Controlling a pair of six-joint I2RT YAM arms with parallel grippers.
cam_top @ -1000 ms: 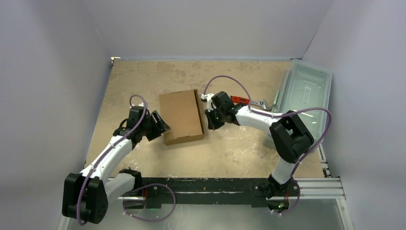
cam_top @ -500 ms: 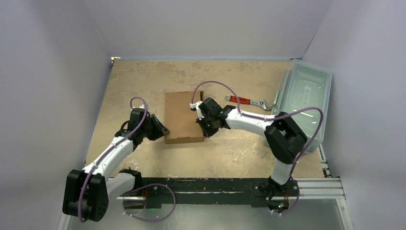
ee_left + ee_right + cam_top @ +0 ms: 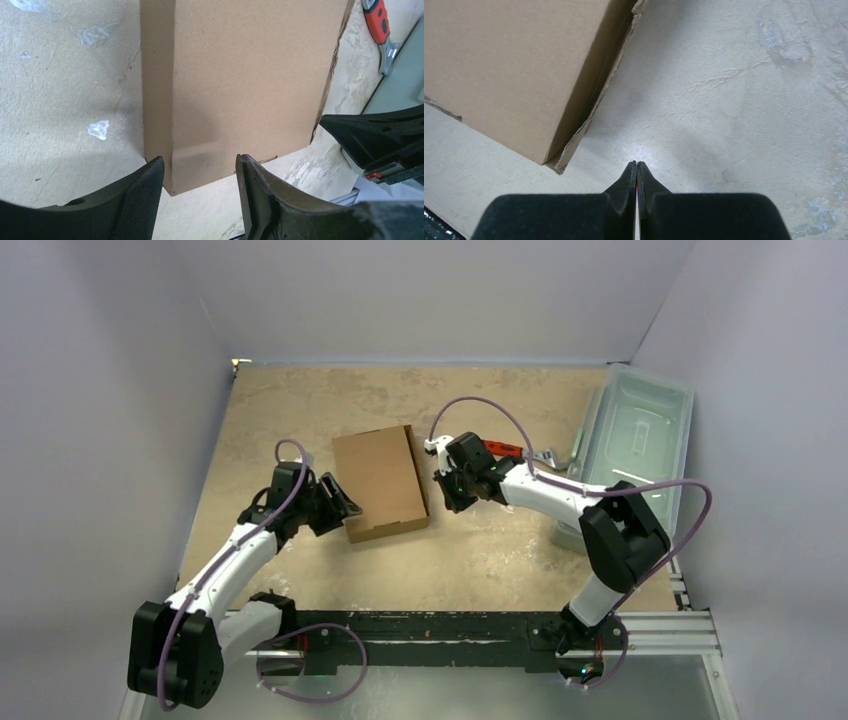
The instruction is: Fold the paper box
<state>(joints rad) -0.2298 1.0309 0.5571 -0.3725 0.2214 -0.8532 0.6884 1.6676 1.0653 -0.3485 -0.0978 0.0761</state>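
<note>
The left hand (image 3: 340,505) has its fingers spread, and the near left corner of the paper box (image 3: 380,480) lies in the gap between them. In the left wrist view the two dark fingers (image 3: 145,190) stand to either side of that corner (image 3: 200,165); whether either pad touches the cardboard cannot be told. The right hand (image 3: 447,490) is pressed together with nothing between its tips (image 3: 636,165). They point down at bare worktop (image 3: 300,410), just beside the box's near right corner.

The box (image 3: 240,75) lies closed and flat between the two hands, near the middle of the worktop and turned slightly askew. Its top panel is plain brown, and a thin ragged flap edge shows along its right side (image 3: 509,65).

Beyond the right hand, a red-handled wrench (image 3: 505,449) lies on the worktop. Past it, a translucent grey-green bin (image 3: 640,440) sits against the right wall.
</note>
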